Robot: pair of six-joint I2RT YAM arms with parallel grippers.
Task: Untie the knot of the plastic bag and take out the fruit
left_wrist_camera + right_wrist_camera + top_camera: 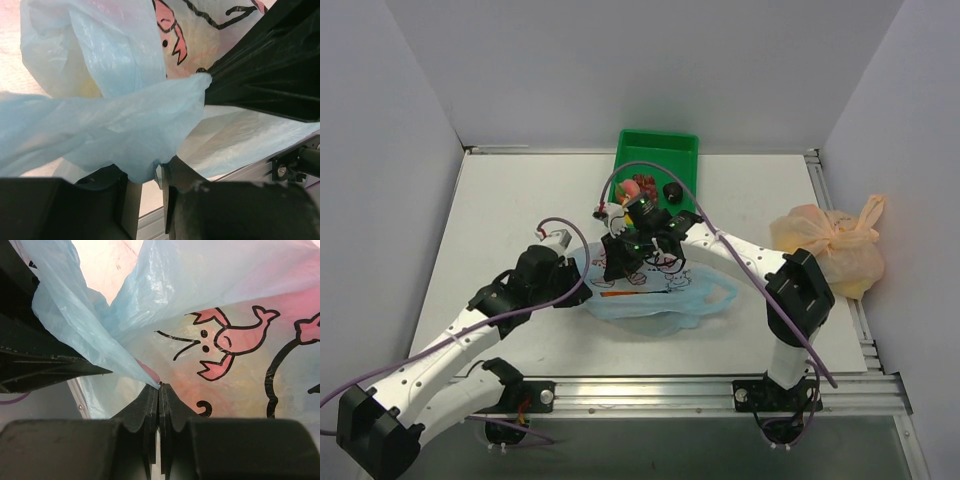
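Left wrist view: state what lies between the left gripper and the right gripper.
In the left wrist view, only film of the plastic bag, running from the left gripper to the shut right gripper.

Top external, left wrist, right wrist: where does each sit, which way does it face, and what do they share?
Top external: above and behind the bases, looking down on the table; both arms show, meeting at the plastic bag.
Left wrist: on the left arm, looking along the left gripper, slightly open, into blue bag film.
Right wrist: on the right arm, looking along the right gripper, shut on bag film.
Shared: both wrist views show the pink whale print and the other arm's gripper.
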